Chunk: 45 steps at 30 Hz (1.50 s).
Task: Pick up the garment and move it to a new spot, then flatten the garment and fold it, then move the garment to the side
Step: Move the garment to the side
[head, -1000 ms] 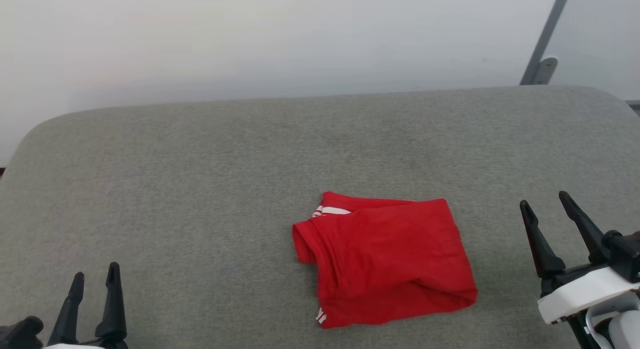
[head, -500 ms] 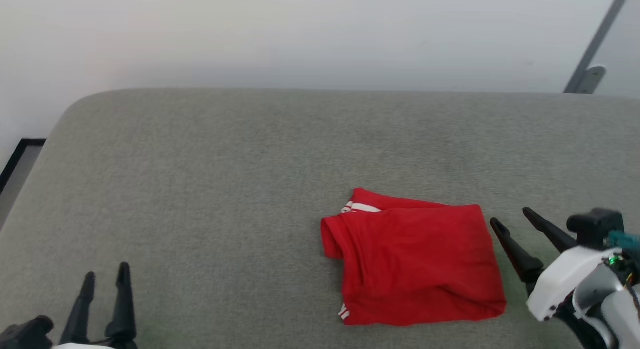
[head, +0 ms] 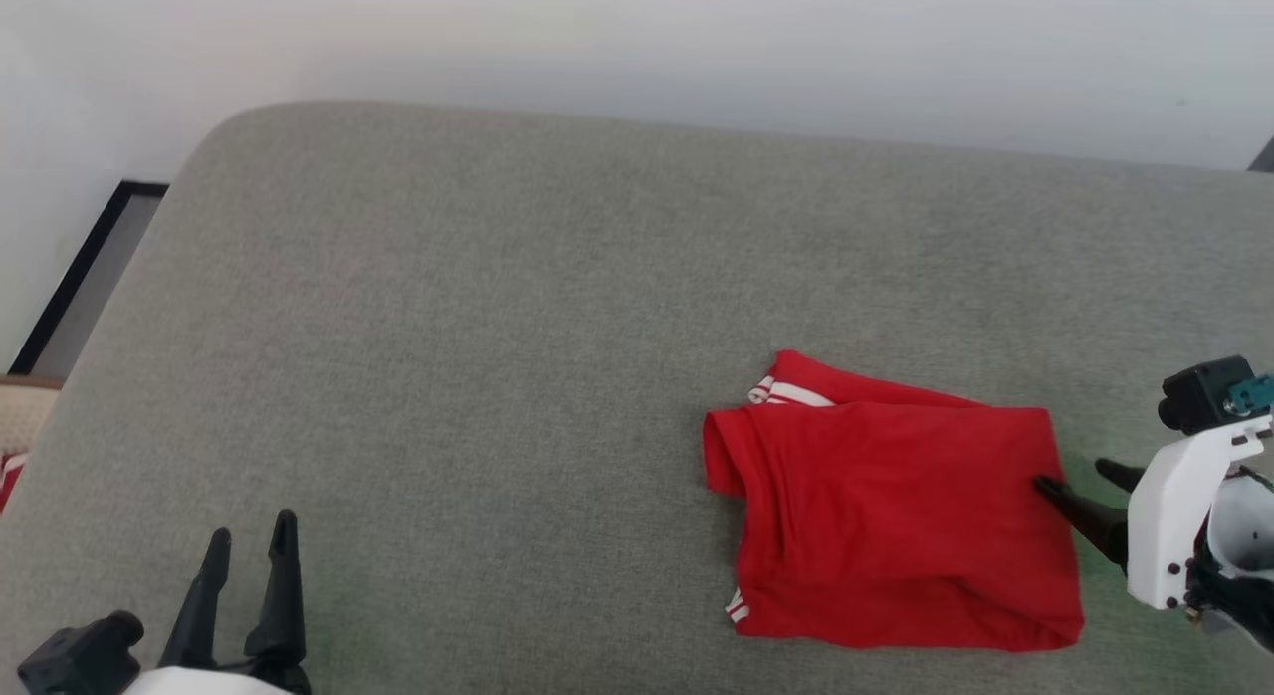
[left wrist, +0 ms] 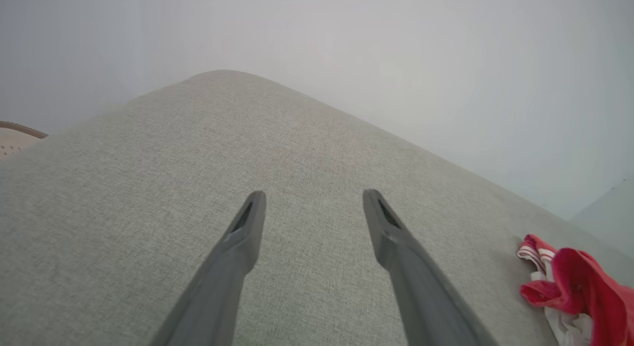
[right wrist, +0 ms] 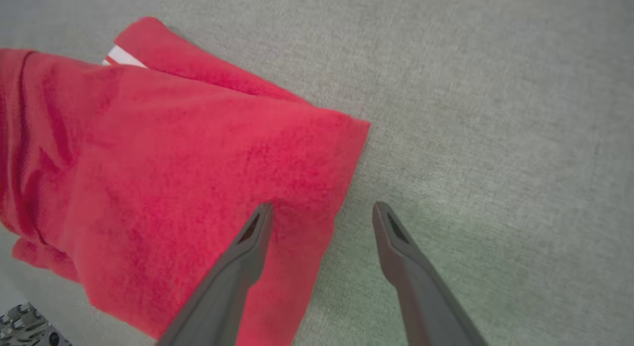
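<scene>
At the near left edge the left gripper (head: 253, 528) hovers over the worktop (head: 448, 327), fingers spread wide, pointing far, holding nothing. Bare grey fabric runs from it to the shirt (head: 896, 516), which lies folded right of centre on the near side, white stripes showing at its left corners. The right gripper (head: 1070, 474) reaches leftward, spread wide, one fingertip on the shirt's right edge, the other over bare fabric beside it.
</scene>
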Motion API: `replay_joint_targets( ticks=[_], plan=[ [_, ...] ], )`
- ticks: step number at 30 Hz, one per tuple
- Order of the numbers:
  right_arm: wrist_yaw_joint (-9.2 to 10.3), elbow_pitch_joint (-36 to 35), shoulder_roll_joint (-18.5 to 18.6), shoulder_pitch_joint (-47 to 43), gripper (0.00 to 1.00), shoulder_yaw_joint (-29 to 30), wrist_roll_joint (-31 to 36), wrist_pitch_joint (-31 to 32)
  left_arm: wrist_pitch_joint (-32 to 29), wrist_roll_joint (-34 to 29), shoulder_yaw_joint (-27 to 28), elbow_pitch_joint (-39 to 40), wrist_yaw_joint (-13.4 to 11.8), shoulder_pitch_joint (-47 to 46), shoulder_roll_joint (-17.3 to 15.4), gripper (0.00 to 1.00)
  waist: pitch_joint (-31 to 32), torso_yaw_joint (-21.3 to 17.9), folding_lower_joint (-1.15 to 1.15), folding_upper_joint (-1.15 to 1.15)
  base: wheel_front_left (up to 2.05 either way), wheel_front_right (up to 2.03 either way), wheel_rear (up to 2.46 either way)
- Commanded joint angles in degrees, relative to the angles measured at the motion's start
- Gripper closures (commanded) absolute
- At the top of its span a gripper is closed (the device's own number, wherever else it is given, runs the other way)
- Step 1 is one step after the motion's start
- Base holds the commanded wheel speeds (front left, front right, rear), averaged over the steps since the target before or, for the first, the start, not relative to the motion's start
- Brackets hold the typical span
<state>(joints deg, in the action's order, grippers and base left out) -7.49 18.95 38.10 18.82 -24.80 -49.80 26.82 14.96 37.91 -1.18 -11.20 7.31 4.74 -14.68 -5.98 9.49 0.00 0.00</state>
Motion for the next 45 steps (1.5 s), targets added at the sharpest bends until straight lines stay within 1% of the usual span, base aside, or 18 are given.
replay_joint_targets(
  ticks=[1,5,8,15,16,17,18,22,26,30,36,45],
  plan=[
    [0.01,-0.09,-0.30,0.53,0.00,0.56,-0.63,1.86,0.27,0.00,-0.15,0.04,0.19,-1.24,0.07,0.00,-0.80,0.54,0.00,0.00,0.00,0.00,0.00],
    [0.00,-0.68,-1.96,0.96,0.00,2.39,-1.81,9.67,0.27,0.46,-1.23,-0.22,0.20,-2.41,0.15,0.00,-2.53,1.44,0.00,0.00,0.00,0.00,0.00],
    [0.00,0.14,-3.51,2.00,0.00,3.11,-0.74,14.23,0.27,0.89,-1.92,-0.45,0.20,-3.61,0.14,0.00,-3.81,2.03,0.00,0.00,0.00,0.00,0.00],
    [0.01,7.56,-9.97,4.02,0.00,2.87,1.44,22.17,0.28,1.63,-3.51,-1.26,0.20,-6.38,0.00,0.00,-6.27,3.31,0.00,0.00,0.00,0.00,0.00],
    [0.01,8.41,-10.57,4.33,0.20,2.61,1.95,23.10,0.28,1.79,-3.65,-1.43,0.20,-6.84,0.00,0.00,-6.55,3.47,0.00,0.00,0.00,0.00,0.00],
    [0.01,9.09,-11.20,4.54,0.76,2.46,2.09,23.99,0.28,1.94,-3.70,-1.56,0.20,-7.22,0.02,0.00,-6.80,3.57,0.00,0.00,0.00,0.00,0.00],
    [0.01,9.19,-11.72,4.76,1.00,2.39,2.15,24.26,0.28,2.05,-3.78,-1.73,0.20,-7.47,0.04,0.00,-6.98,3.59,0.00,0.00,0.00,0.00,0.00],
    [0.02,7.92,-11.38,6.67,1.00,3.74,2.49,23.80,0.28,2.28,-3.44,-1.95,0.20,-8.47,0.00,0.00,-7.68,2.92,0.00,0.00,0.00,0.00,0.00],
    [0.03,5.60,-9.95,8.46,1.00,5.01,3.06,23.20,0.27,2.25,-3.65,-1.83,0.20,-9.09,-0.42,0.00,-8.05,1.99,0.00,0.00,0.00,0.00,0.00],
    [0.15,2.32,-7.44,10.30,1.00,7.15,4.25,22.79,0.28,2.32,-3.65,-1.76,0.20,-10.43,-1.25,0.00,-8.64,0.35,0.00,0.00,0.00,0.00,0.00],
    [0.02,-0.62,-4.85,11.29,1.00,11.09,6.17,22.40,0.27,1.90,-4.79,-1.00,0.20,-12.67,-2.49,0.00,-9.74,-2.60,0.00,0.00,0.00,0.00,0.00],
    [0.02,-0.73,-1.30,13.03,1.00,15.96,10.00,20.16,0.28,1.09,-8.59,-0.10,0.20,-17.28,-4.52,0.00,-11.72,-7.45,0.00,0.00,0.00,0.00,0.00]
  ],
)
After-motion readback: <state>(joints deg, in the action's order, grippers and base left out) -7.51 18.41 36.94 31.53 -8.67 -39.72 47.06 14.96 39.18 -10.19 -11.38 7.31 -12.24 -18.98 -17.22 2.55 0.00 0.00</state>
